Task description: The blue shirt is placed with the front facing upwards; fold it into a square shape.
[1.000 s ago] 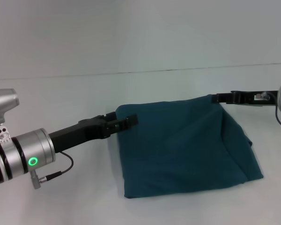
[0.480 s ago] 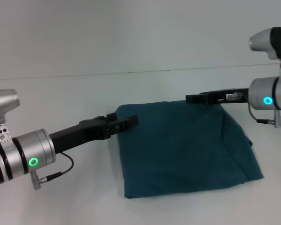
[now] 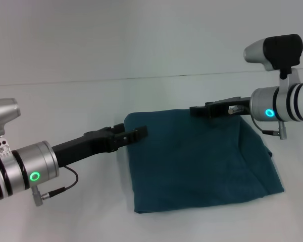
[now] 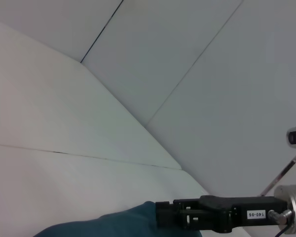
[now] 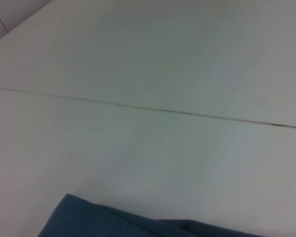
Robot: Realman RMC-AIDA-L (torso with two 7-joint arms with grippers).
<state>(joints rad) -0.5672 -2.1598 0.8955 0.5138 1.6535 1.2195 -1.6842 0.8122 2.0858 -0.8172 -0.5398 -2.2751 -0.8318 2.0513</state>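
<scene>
head view: the blue shirt (image 3: 202, 161) is lying folded into a roughly square bundle on the white table (image 3: 91, 101), plain teal side up, with no print showing. its near edge is running across the open table and one loose corner is sticking out at the right. the left gripper (image 3: 136, 133) is reaching in from the left and sitting at the shirt's far left corner, its dark fingers wide open over the cloth edge; they are not pinching the fabric. the right gripper (image 3: 199, 111) is reaching in from the right and hovering above the shirt's far edge, just over the cloth; its jaw gap cannot be told. green and blue ring lights are glowing on the two wrists.

left wrist view: the far corner of the blue shirt (image 4: 113, 224) is showing at the frame's edge, and the right gripper (image 4: 163, 213) is extending over it as a dark bar with a small white label. its fingertips are appearing close together, with no cloth visibly between them.

right wrist view: only a strip of the blue shirt (image 5: 103, 219) is showing against the white table (image 5: 148, 148); no fingers are appearing.
</scene>
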